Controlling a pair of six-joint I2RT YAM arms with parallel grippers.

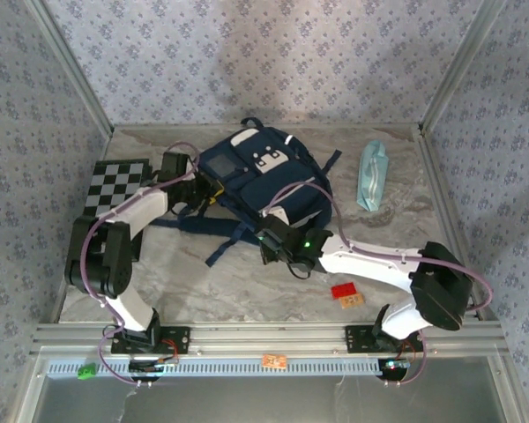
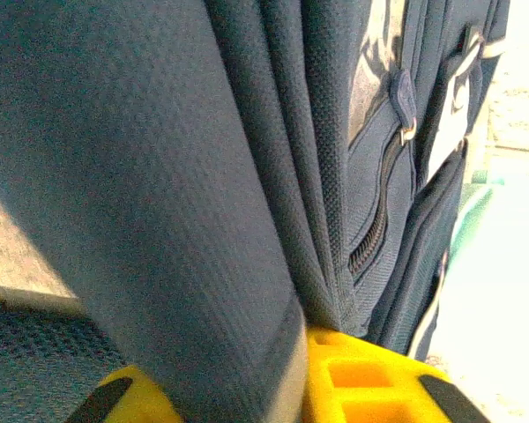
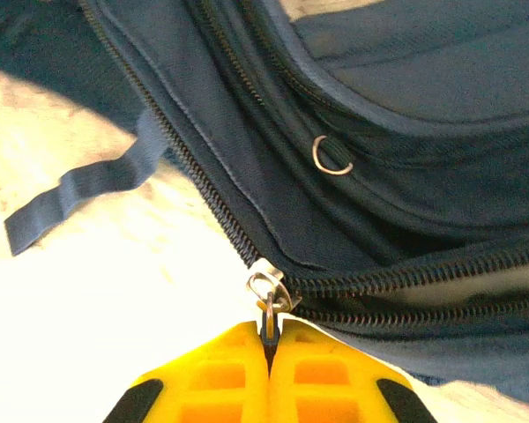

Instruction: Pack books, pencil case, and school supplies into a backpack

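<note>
Clamped shut, the right gripper (image 3: pixel 266 344) is pinching the zipper pull (image 3: pixel 268 298). The closed zipper track (image 3: pixel 185 167) on the backpack (image 3: pixel 406 53) is running toward eleven o'clock.

Setting: robot lab cell. Marble-look table (image 1: pixel 203 282), aluminium frame posts (image 1: pixel 70 66), patterned backdrop walls (image 1: pixel 247 62), checkered board (image 1: pixel 115 183) at 9 o'clock.
</note>
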